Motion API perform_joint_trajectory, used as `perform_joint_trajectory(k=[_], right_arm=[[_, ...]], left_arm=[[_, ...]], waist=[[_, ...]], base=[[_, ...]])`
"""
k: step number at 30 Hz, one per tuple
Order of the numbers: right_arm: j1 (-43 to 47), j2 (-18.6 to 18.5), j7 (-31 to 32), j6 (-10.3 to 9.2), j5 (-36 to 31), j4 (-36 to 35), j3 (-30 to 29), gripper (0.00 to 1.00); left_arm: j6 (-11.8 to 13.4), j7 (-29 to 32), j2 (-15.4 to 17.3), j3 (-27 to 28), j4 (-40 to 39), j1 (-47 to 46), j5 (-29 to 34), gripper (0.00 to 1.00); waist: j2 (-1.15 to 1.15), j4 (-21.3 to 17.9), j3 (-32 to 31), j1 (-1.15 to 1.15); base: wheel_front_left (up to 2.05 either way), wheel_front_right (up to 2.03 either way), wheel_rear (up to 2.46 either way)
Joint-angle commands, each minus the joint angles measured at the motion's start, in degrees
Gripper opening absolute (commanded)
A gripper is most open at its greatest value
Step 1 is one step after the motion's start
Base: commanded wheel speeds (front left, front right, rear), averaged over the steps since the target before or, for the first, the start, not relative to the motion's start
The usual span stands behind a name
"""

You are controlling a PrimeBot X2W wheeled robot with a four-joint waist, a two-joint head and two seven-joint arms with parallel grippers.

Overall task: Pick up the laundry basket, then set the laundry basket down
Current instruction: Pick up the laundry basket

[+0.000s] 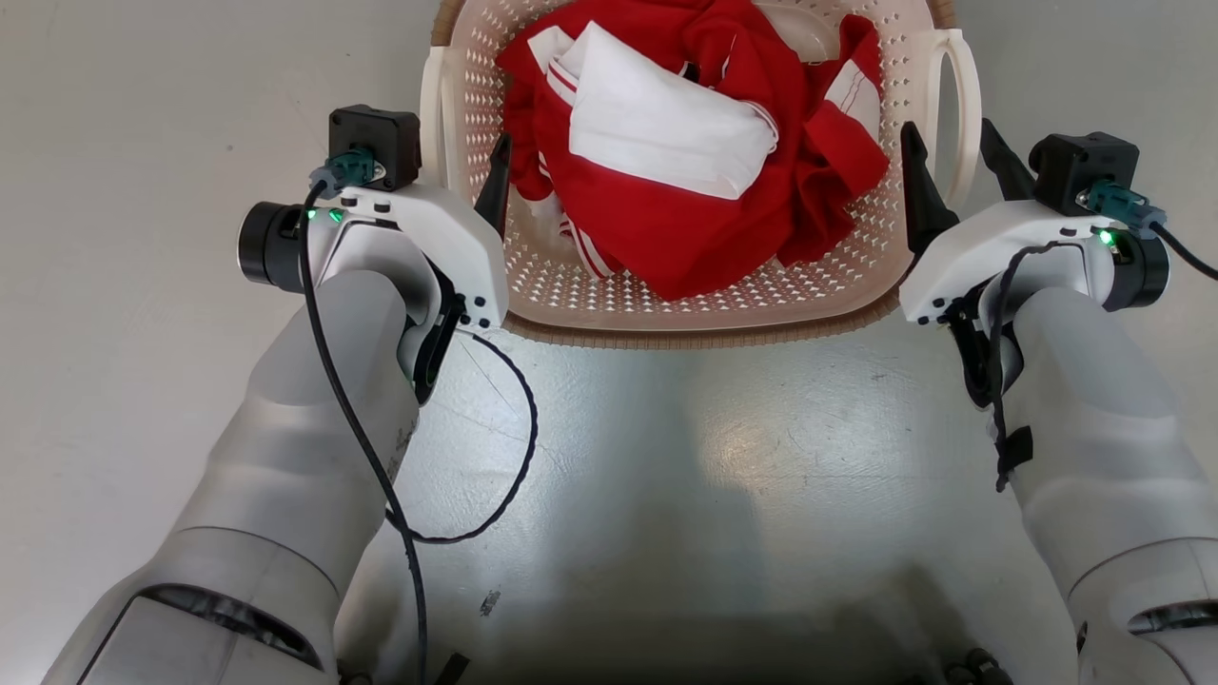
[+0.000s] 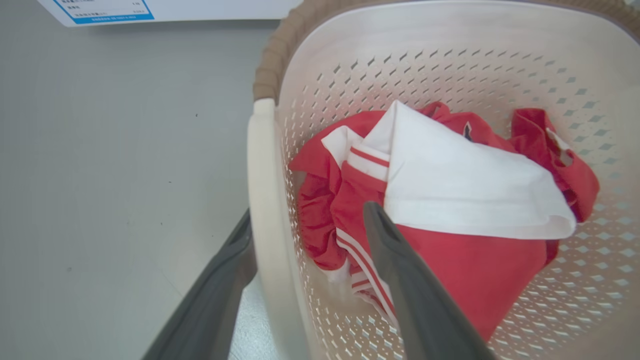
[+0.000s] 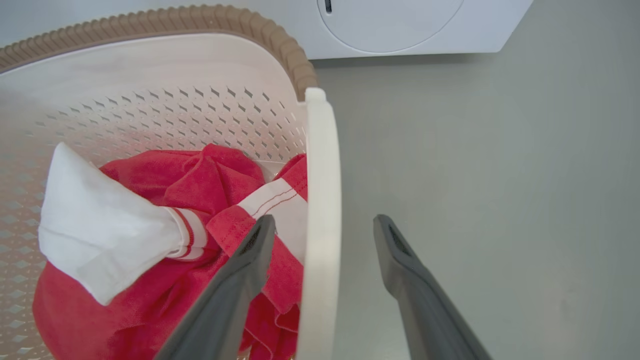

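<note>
The left gripper (image 2: 307, 210) stands wide open, one dark finger inside the laundry basket (image 1: 704, 314) over the clothes and the other outside, so the left loop handle (image 2: 262, 175) runs between them without being pinched. The right gripper (image 3: 325, 220) mirrors it – jaws spread, nothing held, the right loop handle (image 3: 322, 175) between an inner finger above the red garment (image 1: 685, 228) and an outer finger over bare floor (image 1: 666, 457). Straddling both handles at once looks deliberate: closing from here should catch the basket evenly on either side and keep it level when lifted.

The basket sits on the floor directly ahead of the robot, between its two forearms, loaded with red clothing and a folded white piece (image 1: 666, 124). Beyond it stands a white washing machine (image 3: 400, 25). I judge the pickup not yet begun – the grasp comes next.
</note>
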Motion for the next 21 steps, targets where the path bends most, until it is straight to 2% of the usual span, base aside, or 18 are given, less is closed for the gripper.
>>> perform_joint_trajectory(k=[1, 18, 21], right_arm=[[1.05, 0.94, -0.79, 0.35, 0.48, -0.06, 0.85, 1.0], [-4.58, 0.35, -0.45, 0.35, -0.17, 9.87, -0.91, 1.0], [-4.92, 0.42, -0.5, 0.35, -0.39, 10.29, -1.08, 0.92]], left_arm=[[0.62, 0.1, 1.31, 0.46, -0.2, 0.24, -0.62, 1.0], [1.84, 2.94, 1.31, -8.39, 0.03, -2.17, -6.99, 1.0], [2.07, 3.09, 1.31, -9.75, -0.12, -2.43, -7.86, 1.0]], waist=[[0.0, 0.04, 0.0, 0.0], [0.0, 1.03, -0.14, 0.0], [0.0, 0.95, -0.07, 0.0]], base=[[0.0, 0.0, 0.0], [0.0, 0.0, 0.0], [0.0, 0.0, 0.0]])
